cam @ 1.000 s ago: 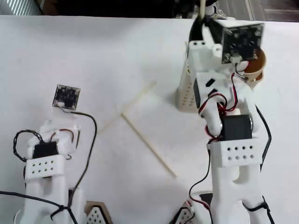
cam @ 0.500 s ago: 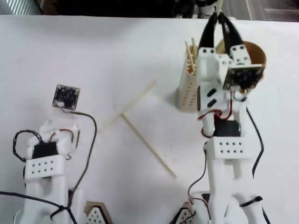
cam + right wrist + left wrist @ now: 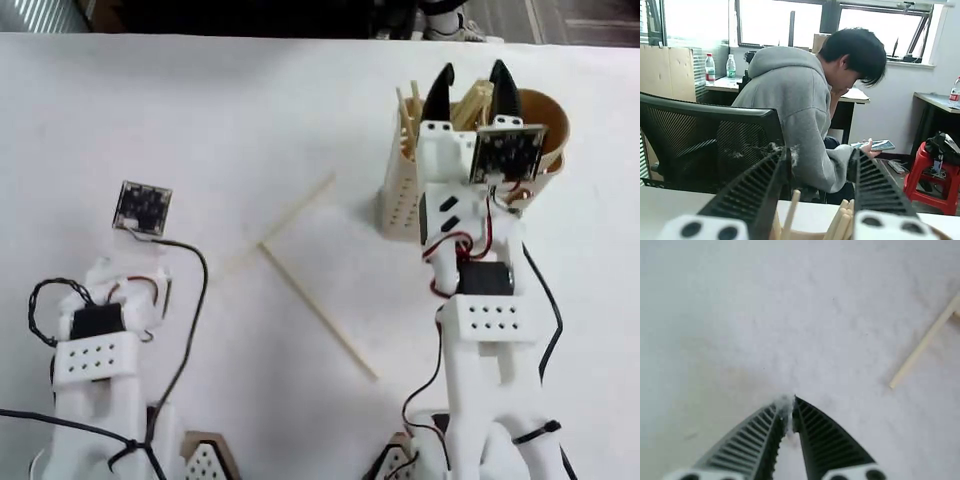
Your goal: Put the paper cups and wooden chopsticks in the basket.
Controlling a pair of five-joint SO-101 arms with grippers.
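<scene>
White covering runs over the whole desk (image 3: 200,100), plain and matte, so the pale wood lying on it reads faintly. Nearest me, at about 8 o'clock, the left gripper (image 3: 790,407) hangs low over bare surface with its jaws pressed together on nothing. Toward the centre, two loose chopsticks (image 3: 320,312) lie flat and meet in a rough T, one running off toward 5 o'clock and the other toward 1 o'clock. Beyond them, at 1 o'clock, stands the basket (image 3: 400,205), tall, white and perforated, with several upright chopsticks (image 3: 405,120) leaning in it. The right gripper (image 3: 470,80) sits right above them, jaws spread wide and holding nothing. A brown paper cup (image 3: 550,125) shows at the basket's 3 o'clock side, half behind the wrist. Whether it is inside the basket or only against it I can't make out from here.

I'd say the step is getting clear of the basket to go for the sticks on the desk. Done well, that means rising straight up first, since the upright sticks stand between the jaws and a sideways pull could snag them or tip that narrow basket. Then come down across a loose stick near its middle, jaws straddling it, away from where the two touch.

Past the desk's 12 o'clock edge are a black mesh chair (image 3: 700,130), bright windows (image 3: 695,25) and a red stool (image 3: 920,167).
</scene>
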